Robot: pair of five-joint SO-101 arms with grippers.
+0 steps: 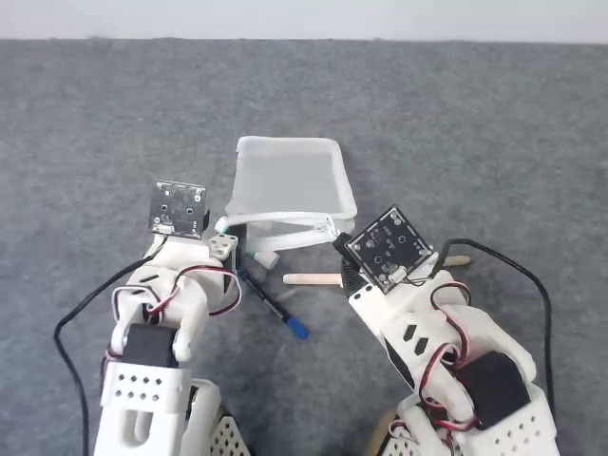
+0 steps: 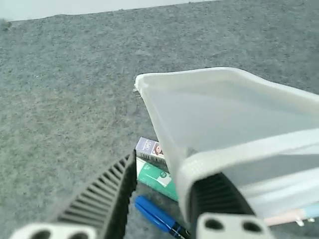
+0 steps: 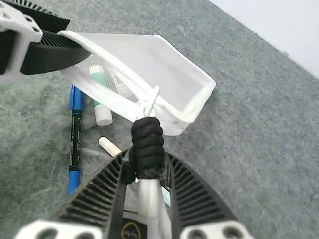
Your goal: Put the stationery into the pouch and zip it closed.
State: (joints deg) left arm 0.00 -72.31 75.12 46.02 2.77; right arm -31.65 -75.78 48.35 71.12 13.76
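A white translucent pouch (image 1: 290,180) lies open at the table's middle, its mouth facing the arms. My right gripper (image 1: 340,249) is at the mouth's right end, shut on the black cord zipper pull (image 3: 147,139). My left gripper (image 1: 228,242) stands open at the mouth's left corner, and the pouch rim (image 2: 199,164) rests over one finger (image 2: 214,196). A blue pen (image 1: 275,304) lies on the carpet in front of the pouch. Beside it are a purple and white box (image 2: 154,169), a green tube with a white cap (image 3: 102,113) and a small white stick (image 3: 109,147).
A wooden stick (image 1: 313,278) lies on the grey carpet between the arms, and another wooden end (image 1: 458,258) shows past the right arm. Cables loop near both arm bases. Open carpet stretches behind and to both sides of the pouch.
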